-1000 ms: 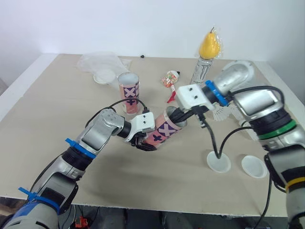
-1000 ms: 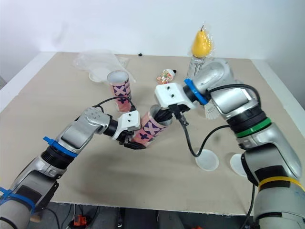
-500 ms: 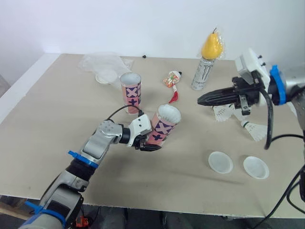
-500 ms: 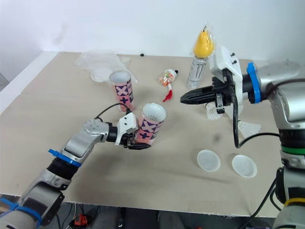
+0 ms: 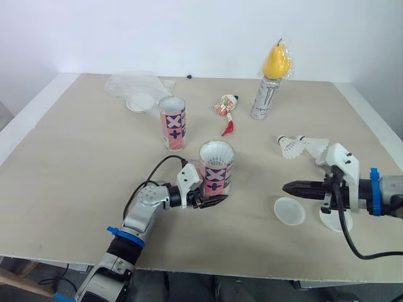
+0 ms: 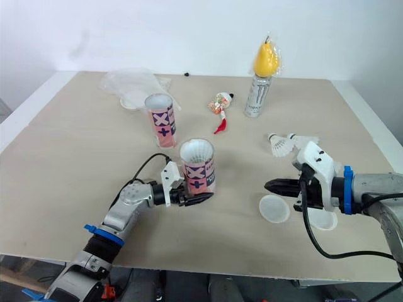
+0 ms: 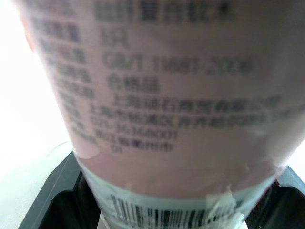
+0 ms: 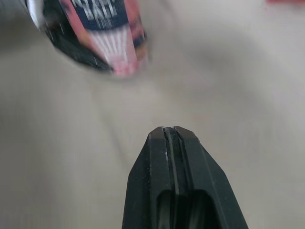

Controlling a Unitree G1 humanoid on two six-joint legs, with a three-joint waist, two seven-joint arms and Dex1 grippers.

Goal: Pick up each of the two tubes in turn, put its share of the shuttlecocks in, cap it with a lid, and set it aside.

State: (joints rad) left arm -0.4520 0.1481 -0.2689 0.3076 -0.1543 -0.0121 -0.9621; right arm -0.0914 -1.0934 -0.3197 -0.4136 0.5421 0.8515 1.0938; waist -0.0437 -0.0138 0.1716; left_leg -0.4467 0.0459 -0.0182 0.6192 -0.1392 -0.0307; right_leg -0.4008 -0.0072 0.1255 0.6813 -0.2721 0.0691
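My left gripper is shut on the base of a pink tube, which stands upright near the table's middle. A white shuttlecock fills its mouth. In the left wrist view the tube's label sits between the two black fingers. A second open pink tube stands behind it. My right gripper is shut and empty, low over the table beside a white lid. Another lid lies partly under that arm. Three loose shuttlecocks lie behind it.
A drink can topped with a yellow pear stands at the back right. A small patterned ornament with a red tassel lies near it. A crumpled clear bag and a white lid rest at the back left.
My right gripper left the tube's mouth, swung right and came down low beside the lids. My left gripper turned the tilted tube upright and lowered it.
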